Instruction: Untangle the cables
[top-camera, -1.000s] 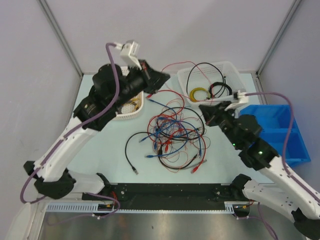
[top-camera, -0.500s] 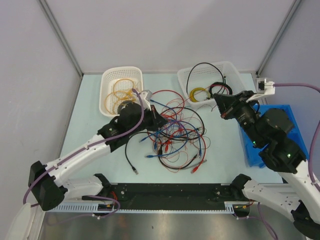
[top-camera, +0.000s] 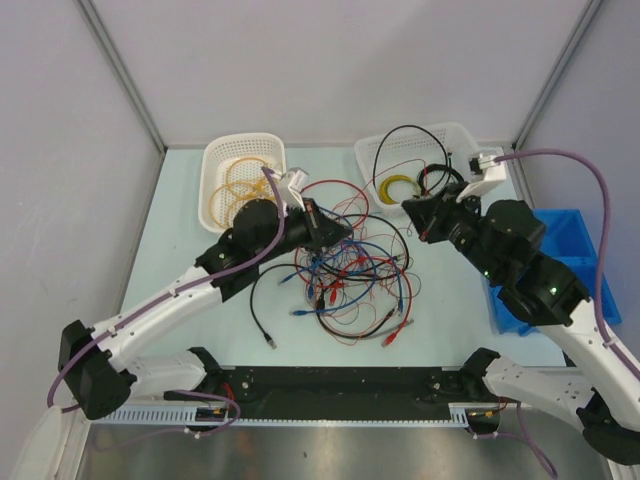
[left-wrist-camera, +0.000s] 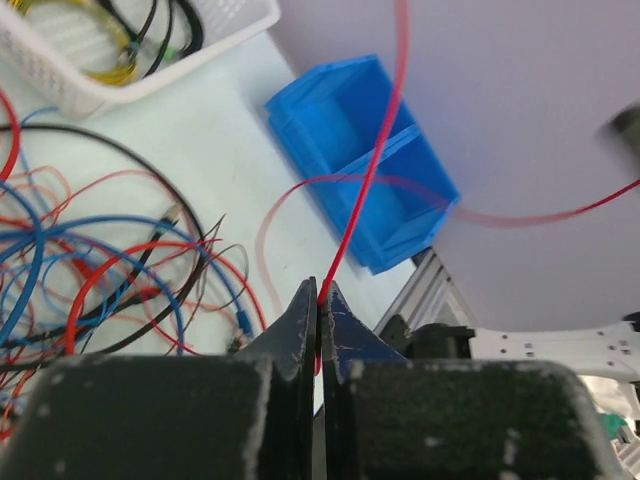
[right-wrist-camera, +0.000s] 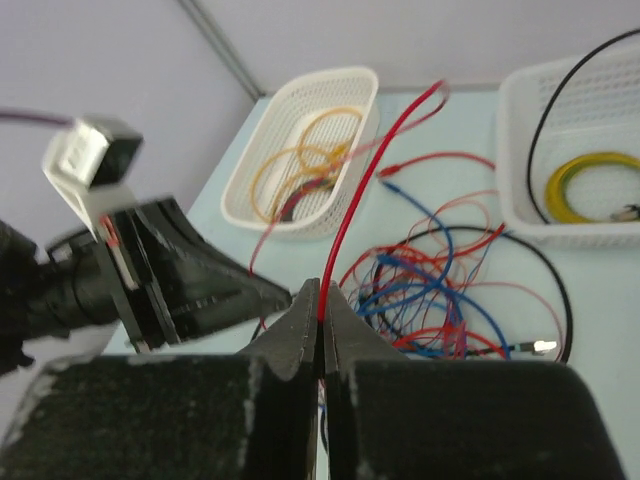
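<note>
The cables (top-camera: 350, 270) lie as a tangle of red, blue and black wires mid-table. My left gripper (top-camera: 345, 232) hovers over the tangle's upper left, shut on a thin red cable (left-wrist-camera: 375, 170) that rises from its tips (left-wrist-camera: 320, 290). My right gripper (top-camera: 408, 210) is over the tangle's upper right and faces the left one. It is also shut, and a thin red cable (right-wrist-camera: 360, 200) climbs from between its jaws (right-wrist-camera: 322, 290). Whether both hold the same wire I cannot tell. The left gripper (right-wrist-camera: 200, 290) shows close by in the right wrist view.
A white basket (top-camera: 243, 145) with yellow-orange cable coils stands at the back left. Another white basket (top-camera: 420, 132) at the back right holds black and yellow cables. A blue bin (top-camera: 560, 235) sits at the right. One black cable (top-camera: 262, 300) trails left of the tangle.
The left arm came down from above the left basket to the tangle. The right arm swung back towards the right basket, then returned towards the centre.
</note>
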